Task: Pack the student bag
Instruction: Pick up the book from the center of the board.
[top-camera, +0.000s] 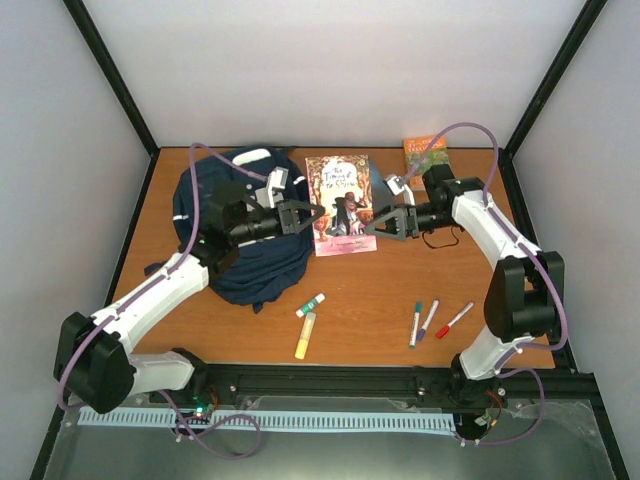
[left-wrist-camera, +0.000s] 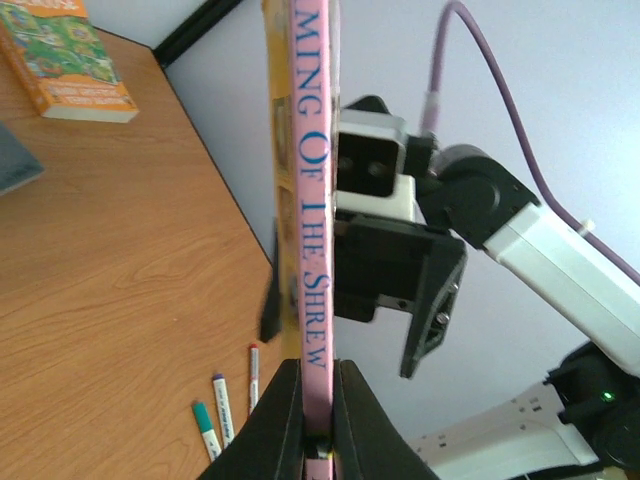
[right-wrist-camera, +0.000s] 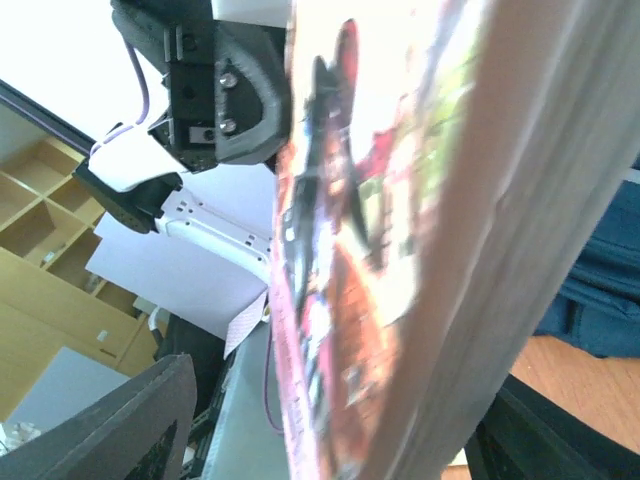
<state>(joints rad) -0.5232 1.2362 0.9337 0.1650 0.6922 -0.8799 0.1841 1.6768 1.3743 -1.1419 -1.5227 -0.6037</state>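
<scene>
The student bag (top-camera: 240, 235), a navy backpack with white stripes, lies at the left of the table. A pink book, "The Taming of the Shrew" (top-camera: 340, 200), is held above the table just right of the bag. My left gripper (top-camera: 308, 218) is shut on the book's spine (left-wrist-camera: 310, 200), with both fingers (left-wrist-camera: 275, 425) pressed against it. My right gripper (top-camera: 375, 225) is open, its fingers (right-wrist-camera: 130, 420) standing wide on either side of the book's opposite edge (right-wrist-camera: 400, 220). The bag also shows in the right wrist view (right-wrist-camera: 600, 290), behind the book.
An orange book (top-camera: 425, 152) lies at the back right and also shows in the left wrist view (left-wrist-camera: 70, 60). A green marker (top-camera: 311, 305) and a yellow highlighter (top-camera: 304, 336) lie near the front centre. Teal, purple and red markers (top-camera: 429, 320) lie at the front right.
</scene>
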